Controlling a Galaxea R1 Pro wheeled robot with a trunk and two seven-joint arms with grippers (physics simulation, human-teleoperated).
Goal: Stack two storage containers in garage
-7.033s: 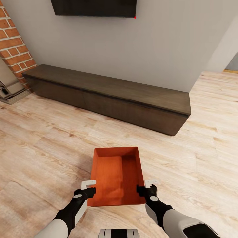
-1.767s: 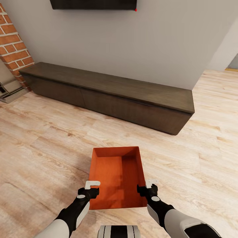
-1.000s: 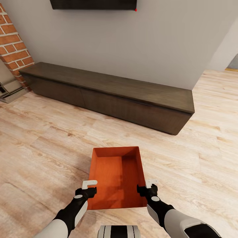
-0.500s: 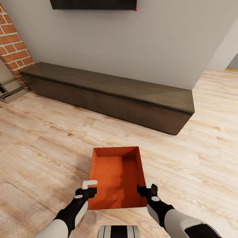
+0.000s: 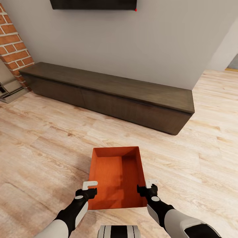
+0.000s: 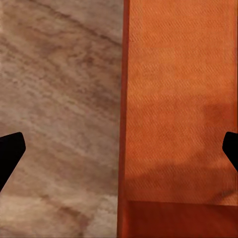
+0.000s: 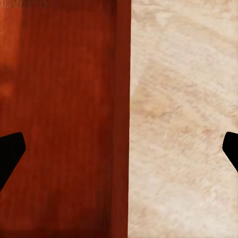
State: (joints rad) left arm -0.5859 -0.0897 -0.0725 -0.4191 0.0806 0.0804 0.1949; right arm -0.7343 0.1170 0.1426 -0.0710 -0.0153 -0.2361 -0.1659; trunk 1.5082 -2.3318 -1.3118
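Looking down from the head camera, one orange-red storage container sits on the light wood plank floor of the living room, directly ahead of the robot and well short of the long low dark bench that runs along the white wall. The bottom edge of a black TV hangs on that wall, and the red brick fireplace stands at the left end of the bench. The bin is topless, its flat bottom plain to see, with its long sides running away from the robot. The left gripper is at the near left corner of the bin, one white finger reaching just over the rim, and the right gripper is at the near right corner in much the same pose. In the left wrist view the container wall runs as a thin orange edge straight down the gap, with the inner bottom on one side and wood floor on the other; the two dark fingertips sit far apart at the frame edges, so the left gripper is spread wide and straddles the wall without pinching it. The right wrist view shows the same arrangement: the wall's rim between darker red interior and pale floor, the fingertips widely separated, so that the right gripper too is wide, astride the wall.
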